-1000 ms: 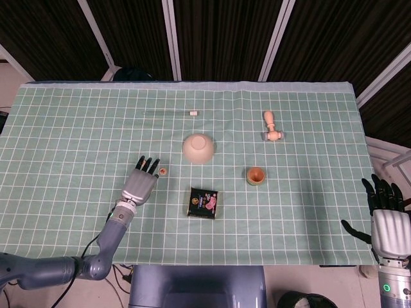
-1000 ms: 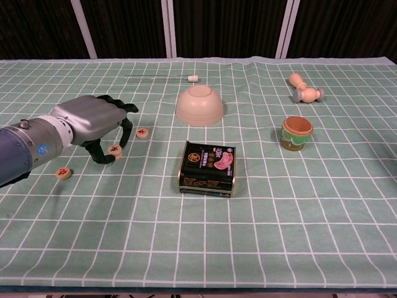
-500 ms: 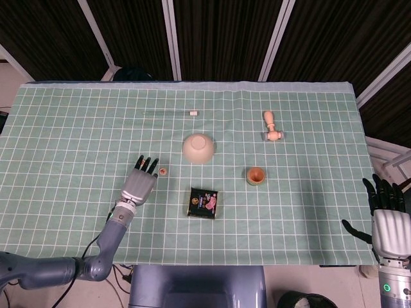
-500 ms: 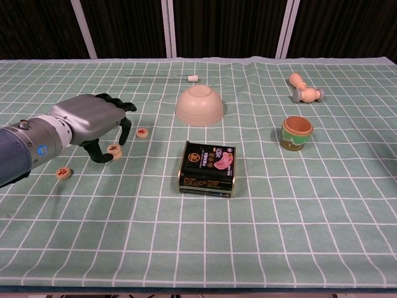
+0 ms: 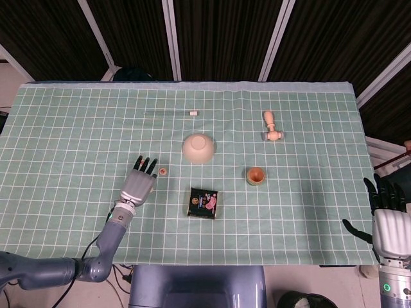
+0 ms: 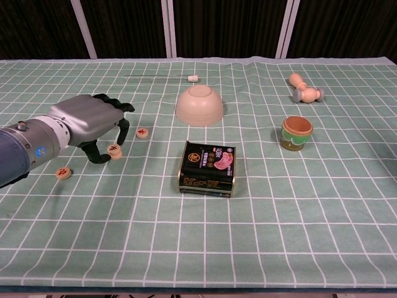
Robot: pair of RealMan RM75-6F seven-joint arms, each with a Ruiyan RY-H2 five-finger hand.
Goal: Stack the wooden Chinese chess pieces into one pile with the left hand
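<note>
Four round wooden chess pieces lie flat, two of them stacked, on the green checked cloth. One piece (image 6: 142, 132) (image 5: 163, 171) sits right of my left hand (image 6: 87, 124) (image 5: 138, 183). A second piece (image 6: 114, 149) lies on top of another just under the hand, between the thumb and the curved fingers (image 6: 123, 127); I see no grip on it. The fourth piece (image 6: 62, 173) rests nearer the front, beside my forearm. In the head view the hand hides the last three. My right hand (image 5: 389, 218) hangs off the table's right edge with its fingers straight and empty.
An upturned beige bowl (image 6: 199, 105) stands behind a black tin (image 6: 208, 167). An orange-rimmed cup (image 6: 296, 132) and a wooden mallet-like toy (image 6: 304, 89) are to the right. A thin rod with a white tip (image 6: 192, 78) lies at the back.
My left hand has drawn back slightly toward the left; the pieces beneath it have hardly moved. The right hand has hardly moved.
</note>
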